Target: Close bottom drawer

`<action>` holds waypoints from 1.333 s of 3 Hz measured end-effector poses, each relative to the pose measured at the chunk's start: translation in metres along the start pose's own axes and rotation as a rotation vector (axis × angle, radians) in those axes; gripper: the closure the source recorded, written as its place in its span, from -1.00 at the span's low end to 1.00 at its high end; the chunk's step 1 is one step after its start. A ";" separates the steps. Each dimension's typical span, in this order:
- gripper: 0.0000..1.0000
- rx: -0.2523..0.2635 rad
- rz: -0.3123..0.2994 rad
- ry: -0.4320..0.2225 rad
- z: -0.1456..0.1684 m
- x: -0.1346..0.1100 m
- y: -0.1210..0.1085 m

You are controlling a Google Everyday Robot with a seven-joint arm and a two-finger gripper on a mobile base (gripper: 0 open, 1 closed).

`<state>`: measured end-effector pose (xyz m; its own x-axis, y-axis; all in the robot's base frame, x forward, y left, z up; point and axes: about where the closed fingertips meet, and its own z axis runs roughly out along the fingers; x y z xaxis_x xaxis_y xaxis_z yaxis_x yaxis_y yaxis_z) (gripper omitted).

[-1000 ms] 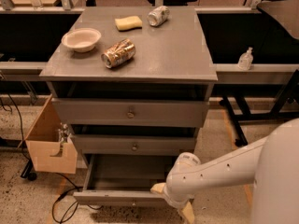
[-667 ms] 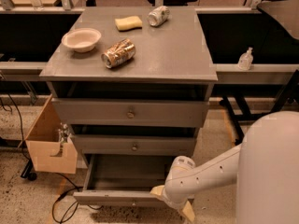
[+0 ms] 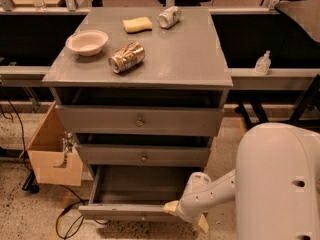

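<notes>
The bottom drawer [image 3: 127,211] is the lowest grey drawer of the cabinet and stands pulled out, its inside open to view. Its slim front panel runs along the bottom of the camera view with a small round knob near the middle. My gripper [image 3: 172,207] is at the right end of that front panel, at the end of my white arm, touching or just in front of the panel. The middle drawer [image 3: 144,155] and the top drawer [image 3: 140,120] sit further in.
On the cabinet top [image 3: 190,59] lie a white bowl [image 3: 87,42], a crushed can [image 3: 127,57], a yellow sponge [image 3: 137,24] and a silver can [image 3: 169,16]. A cardboard box [image 3: 52,149] stands to the left, with cables on the floor. My white body [image 3: 277,184] fills the lower right.
My arm and body have shifted a little further into view at the right. The gripper stays at the right end of the drawer front. The drawer looks as far out as before.
</notes>
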<state>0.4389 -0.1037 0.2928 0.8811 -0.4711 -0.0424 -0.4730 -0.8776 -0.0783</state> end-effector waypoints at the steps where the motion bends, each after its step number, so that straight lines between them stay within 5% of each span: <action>1: -1.00 0.021 -0.042 -0.010 0.031 0.006 0.000; 4: -1.00 -0.010 -0.174 -0.027 0.101 -0.010 -0.008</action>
<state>0.4338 -0.0833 0.1930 0.9493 -0.3093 -0.0562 -0.3129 -0.9467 -0.0766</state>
